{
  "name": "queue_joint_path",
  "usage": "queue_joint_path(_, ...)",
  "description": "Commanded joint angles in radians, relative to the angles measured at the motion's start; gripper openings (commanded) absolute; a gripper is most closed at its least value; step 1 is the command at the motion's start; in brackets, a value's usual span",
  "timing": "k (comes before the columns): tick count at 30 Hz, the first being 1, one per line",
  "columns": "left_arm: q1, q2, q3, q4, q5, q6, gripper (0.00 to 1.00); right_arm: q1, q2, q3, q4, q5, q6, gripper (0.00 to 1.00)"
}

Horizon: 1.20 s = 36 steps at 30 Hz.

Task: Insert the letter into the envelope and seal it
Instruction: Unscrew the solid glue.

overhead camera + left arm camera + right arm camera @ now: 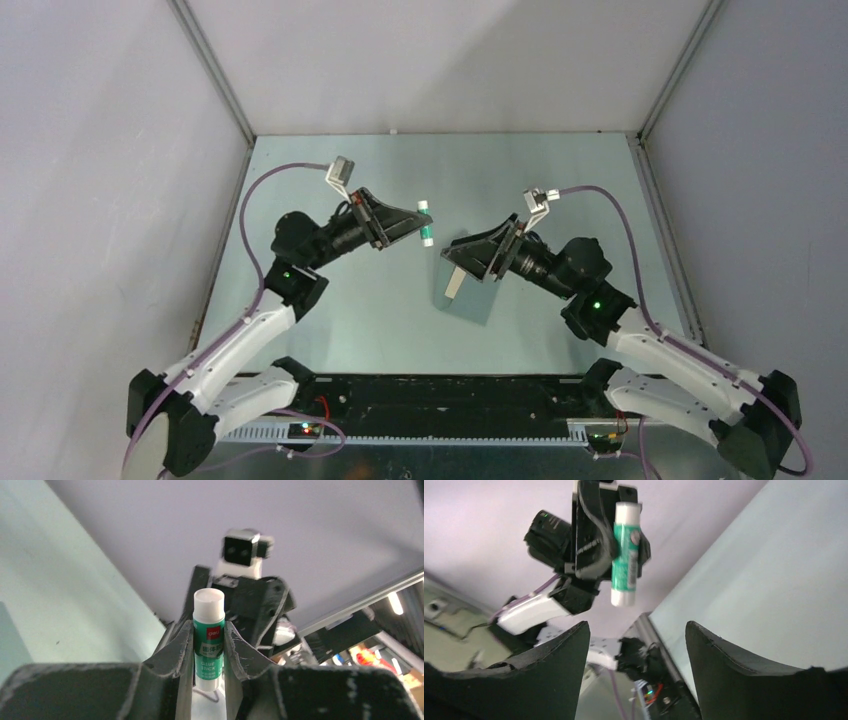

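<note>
The bench (330, 300) carries the envelope (478, 305), lying flat beneath the tip of the right hand (452, 252). A tan strip of the letter (453, 284) shows at the envelope's left edge, just under that hand. The right hand gapes wide and holds nothing. The left hand (418, 222), facing it and apart from it, is clamped on a glue stick (626, 555) held crosswise.

Left arm (235, 345) and right arm (670, 355) share white links, black joints, purple cables, green lights.
</note>
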Motion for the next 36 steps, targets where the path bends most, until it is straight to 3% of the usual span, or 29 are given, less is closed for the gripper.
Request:
queue_joint_path(1,0.012,-0.041,-0.049,0.144,-0.069,-0.103,0.00,-0.049,0.072,-0.060,0.415,-0.318,0.270,0.73)
queue_joint_path(7,0.013,-0.011,-0.087,0.299,-0.068,-0.199,0.00,-0.057,0.235,-0.104,0.851,-0.365,0.493,0.70)
queue_joint_path(12,0.013,-0.015,-0.091,0.300,-0.068,-0.201,0.00,-0.056,0.348,-0.105,1.042,-0.350,0.600,0.65)
queue_joint_path(18,0.013,-0.025,-0.090,0.298,-0.060,-0.193,0.00,-0.056,0.400,-0.100,1.083,-0.328,0.630,0.57)
queue_joint_path(36,0.016,-0.029,-0.097,0.320,-0.044,-0.199,0.00,-0.058,0.489,-0.050,1.086,-0.333,0.621,0.59)
